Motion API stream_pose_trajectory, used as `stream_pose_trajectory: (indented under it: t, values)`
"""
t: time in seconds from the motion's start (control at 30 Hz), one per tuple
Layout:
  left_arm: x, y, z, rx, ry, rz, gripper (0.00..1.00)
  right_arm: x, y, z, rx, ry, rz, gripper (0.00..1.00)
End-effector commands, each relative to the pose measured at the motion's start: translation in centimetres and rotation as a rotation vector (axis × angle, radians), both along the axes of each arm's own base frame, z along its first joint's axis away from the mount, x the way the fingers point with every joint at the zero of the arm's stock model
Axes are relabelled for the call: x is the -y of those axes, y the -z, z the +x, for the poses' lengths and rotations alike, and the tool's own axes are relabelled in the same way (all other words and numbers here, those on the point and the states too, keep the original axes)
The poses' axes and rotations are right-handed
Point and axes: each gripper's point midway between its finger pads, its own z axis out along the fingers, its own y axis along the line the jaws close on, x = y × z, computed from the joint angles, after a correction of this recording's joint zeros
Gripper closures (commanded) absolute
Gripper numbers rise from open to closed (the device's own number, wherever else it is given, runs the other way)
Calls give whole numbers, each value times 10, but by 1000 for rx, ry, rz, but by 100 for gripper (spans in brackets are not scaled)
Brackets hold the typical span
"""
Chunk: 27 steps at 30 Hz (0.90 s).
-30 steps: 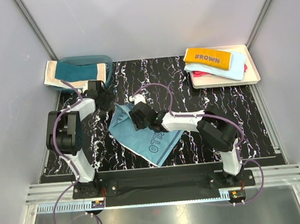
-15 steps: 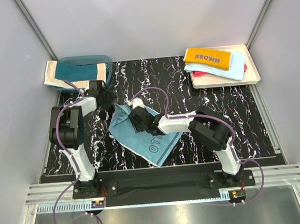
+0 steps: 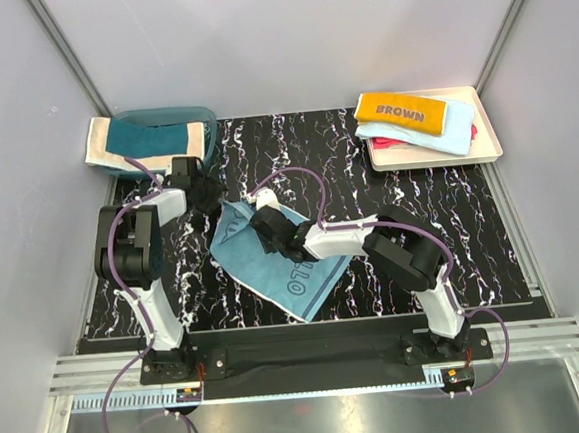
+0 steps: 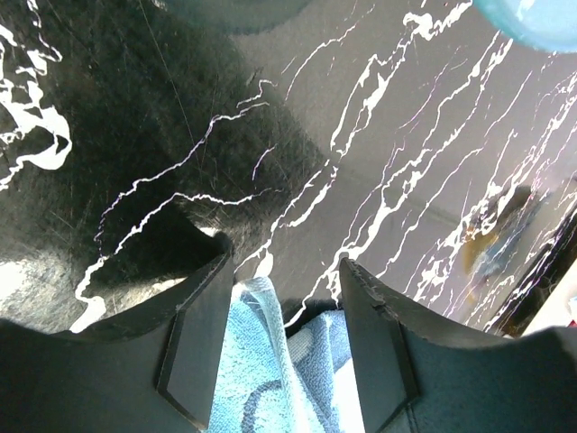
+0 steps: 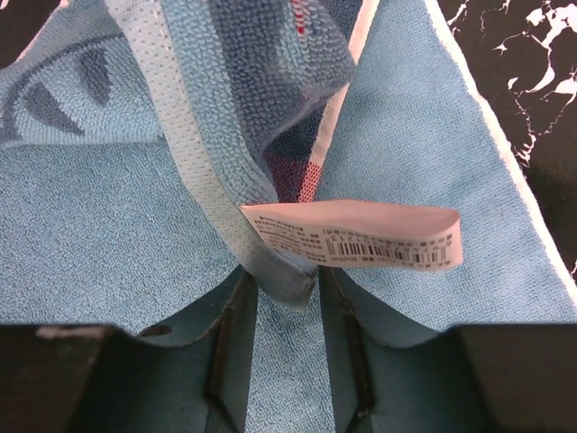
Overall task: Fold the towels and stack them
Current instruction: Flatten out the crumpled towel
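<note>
Right gripper (image 5: 284,352): jaws stand narrow around the raised hem of the dusty blue towel (image 3: 274,268), label (image 5: 361,236) just ahead; firm hold unconfirmed. Left gripper (image 4: 284,334): part open, towel corner loose between its jaws. Judgement: seat both deep on the hems before folding over.

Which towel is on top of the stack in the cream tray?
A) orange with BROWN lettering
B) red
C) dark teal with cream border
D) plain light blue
A: the orange towel lettered BROWN lies on top of the light blue towel in the tray.
</note>
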Motion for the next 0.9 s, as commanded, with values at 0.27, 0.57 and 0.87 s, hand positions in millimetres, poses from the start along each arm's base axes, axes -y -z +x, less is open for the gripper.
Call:
stream_pose_trajectory:
  t: [0.27,0.57,0.87]
  values:
    - [-1,-34,-4,66,9,-23,47,-11,-29,13,88,33,53,79]
    - [0,-39,-6,74,24,-31,50,-11,-35,14,98,41,61,89]
    - [2,-34,-7,60,24,-47,50,-13,-33,13,88,40,64,90]
